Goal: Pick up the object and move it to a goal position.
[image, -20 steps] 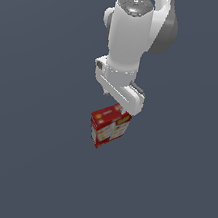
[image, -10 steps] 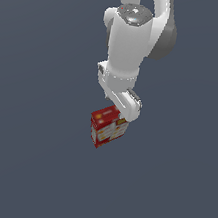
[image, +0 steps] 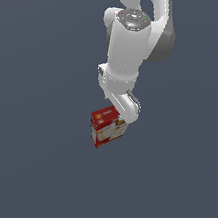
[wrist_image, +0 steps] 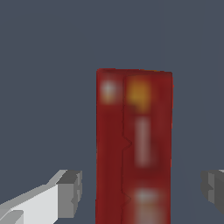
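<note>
Your arm [image: 127, 53] has come down over the last second; a moment ago the wrist sat only a little higher, and now the gripper [image: 125, 115] is level with its top edge, on the side toward the exterior view's right. The box itself has not shifted; it stands upright on the grey floor [image: 24, 167], just under and slightly to the exterior view's left of the arm's hand, red top face up, white and yellow panels facing the camera.

From the wrist view, the box [wrist_image: 133, 144] runs as a long red strip between the two fingers [wrist_image: 70, 192]; the fingers are spread wide, with clear grey gaps on both sides, so nothing is gripped yet; the far finger only just shows at the frame edge.

What this means for you: the approach is nearly done and the grasp is the step in hand. The box looks a little off centre between the fingers, nearer one than the other; I judge a small correction worth making before you close, or the first finger to touch may push or twist the box. No goal marker shows in either view.
</note>
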Action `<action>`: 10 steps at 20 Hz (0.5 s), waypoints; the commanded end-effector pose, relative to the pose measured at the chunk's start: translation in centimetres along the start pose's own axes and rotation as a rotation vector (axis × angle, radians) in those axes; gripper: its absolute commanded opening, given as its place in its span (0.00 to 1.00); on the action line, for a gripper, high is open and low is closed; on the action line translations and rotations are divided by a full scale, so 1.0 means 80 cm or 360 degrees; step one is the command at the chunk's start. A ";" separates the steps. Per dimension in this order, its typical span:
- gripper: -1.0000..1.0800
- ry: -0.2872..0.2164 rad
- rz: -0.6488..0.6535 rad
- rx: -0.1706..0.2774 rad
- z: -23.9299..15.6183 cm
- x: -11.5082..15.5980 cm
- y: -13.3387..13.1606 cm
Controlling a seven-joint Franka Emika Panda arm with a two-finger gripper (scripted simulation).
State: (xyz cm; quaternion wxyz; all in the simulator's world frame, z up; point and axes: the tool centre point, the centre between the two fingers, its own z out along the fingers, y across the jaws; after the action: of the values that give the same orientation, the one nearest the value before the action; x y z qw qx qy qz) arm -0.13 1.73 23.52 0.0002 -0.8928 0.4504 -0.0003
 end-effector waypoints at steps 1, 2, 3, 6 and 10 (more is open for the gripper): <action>0.96 -0.0001 0.0001 -0.0001 0.011 0.000 0.001; 0.96 -0.0001 0.0002 -0.0001 0.018 0.000 0.001; 0.96 -0.0001 0.0003 -0.0001 0.025 0.000 0.001; 0.96 0.0000 0.0005 -0.0001 0.041 -0.001 0.001; 0.96 0.0000 0.0006 -0.0001 0.053 0.000 0.001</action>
State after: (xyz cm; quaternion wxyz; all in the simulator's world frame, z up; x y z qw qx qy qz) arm -0.23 1.72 19.59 -0.0004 -0.8920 0.4520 0.0005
